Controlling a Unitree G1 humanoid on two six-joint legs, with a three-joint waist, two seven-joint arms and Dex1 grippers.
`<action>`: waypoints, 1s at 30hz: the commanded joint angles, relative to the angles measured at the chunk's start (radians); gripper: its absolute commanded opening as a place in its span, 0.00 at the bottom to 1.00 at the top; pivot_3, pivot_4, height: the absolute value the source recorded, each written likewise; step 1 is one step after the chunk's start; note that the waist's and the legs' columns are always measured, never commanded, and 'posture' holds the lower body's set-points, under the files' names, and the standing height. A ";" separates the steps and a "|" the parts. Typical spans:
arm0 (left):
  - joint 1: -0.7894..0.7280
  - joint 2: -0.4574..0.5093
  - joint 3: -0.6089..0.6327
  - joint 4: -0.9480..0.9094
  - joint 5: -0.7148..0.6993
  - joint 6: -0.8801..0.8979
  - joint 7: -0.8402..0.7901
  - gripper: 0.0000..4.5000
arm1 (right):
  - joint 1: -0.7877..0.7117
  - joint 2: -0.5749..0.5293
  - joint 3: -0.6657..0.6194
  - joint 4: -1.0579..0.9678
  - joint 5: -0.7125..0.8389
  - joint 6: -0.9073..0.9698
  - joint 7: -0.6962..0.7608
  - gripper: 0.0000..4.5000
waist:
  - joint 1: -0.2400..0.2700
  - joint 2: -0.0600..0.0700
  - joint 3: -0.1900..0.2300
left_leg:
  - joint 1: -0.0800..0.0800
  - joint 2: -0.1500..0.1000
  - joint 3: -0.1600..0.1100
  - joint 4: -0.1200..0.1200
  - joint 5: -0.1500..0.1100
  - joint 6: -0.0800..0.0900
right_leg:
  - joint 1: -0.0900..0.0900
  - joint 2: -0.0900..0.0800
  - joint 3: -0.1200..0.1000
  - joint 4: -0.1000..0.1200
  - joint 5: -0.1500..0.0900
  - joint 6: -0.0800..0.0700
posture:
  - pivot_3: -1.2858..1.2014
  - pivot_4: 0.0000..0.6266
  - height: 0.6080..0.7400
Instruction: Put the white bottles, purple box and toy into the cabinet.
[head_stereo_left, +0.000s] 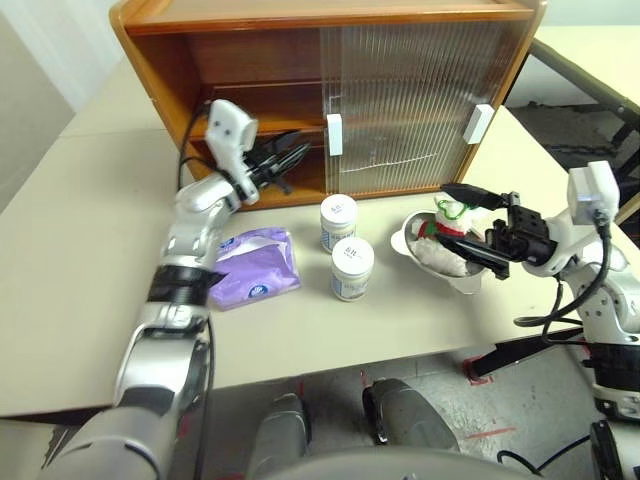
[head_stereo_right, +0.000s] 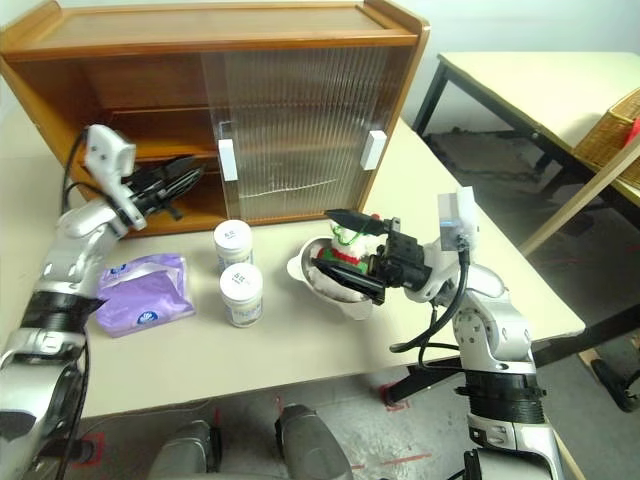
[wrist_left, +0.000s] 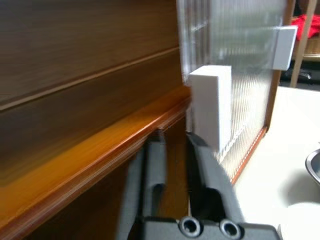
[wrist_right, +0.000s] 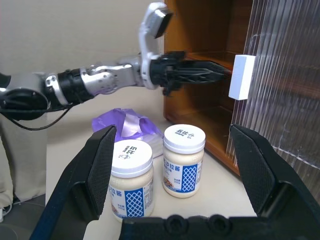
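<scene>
Lilac crinkled soft plastic pack (head_stereo_left: 256, 266) lies on the table left of two white lidded jars (head_stereo_left: 345, 245), before the wooden cabinet (head_stereo_left: 300, 60). It seems light, yielding; pinch its middle. Left claw (head_stereo_left: 283, 160) narrow and empty, right claw (wrist_right: 175, 165) wide.

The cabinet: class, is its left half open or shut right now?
Open. Both ribbed sliding doors are stacked over the right half of the cabinet, leaving the left shelves exposed, bare wood showing behind them.

You see a glossy honey-brown wooden cabinet (head_stereo_left: 240, 60) with ribbed translucent plastic doors (head_stereo_left: 410, 100), smooth white plastic bottles (head_stereo_left: 352, 268), a crinkled shiny purple box (head_stereo_left: 255, 265), a matt bench (head_stereo_left: 80, 250).
</scene>
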 joint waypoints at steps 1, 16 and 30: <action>0.105 0.062 0.053 -0.180 -0.086 0.190 -0.004 0.59 | -0.026 0.006 0.023 0.034 -0.016 -0.018 0.027 1.00 | 0.006 0.000 0.000 | -0.001 -0.001 0.002 0.000 0.000 0.000 | 0.000 0.000 -0.001 0.000 0.000 0.000 | 0.43 0.13 1.00; 0.640 0.340 0.474 -0.637 -0.485 0.942 0.071 0.99 | -0.086 0.021 0.086 0.084 -0.024 -0.003 0.132 1.00 | 0.056 0.002 -0.001 | 0.000 0.015 -0.003 -0.012 0.001 -0.013 | -0.013 -0.002 0.007 0.001 0.010 -0.030 | 0.45 0.14 1.00; 0.579 0.164 0.274 -0.485 -0.395 0.992 0.280 0.63 | -0.101 0.018 0.104 0.094 -0.046 -0.008 0.149 1.00 | 0.083 0.004 -0.004 | 0.003 0.022 0.001 -0.013 0.004 -0.018 | -0.020 0.002 0.009 0.014 0.009 -0.037 | 0.45 0.14 1.00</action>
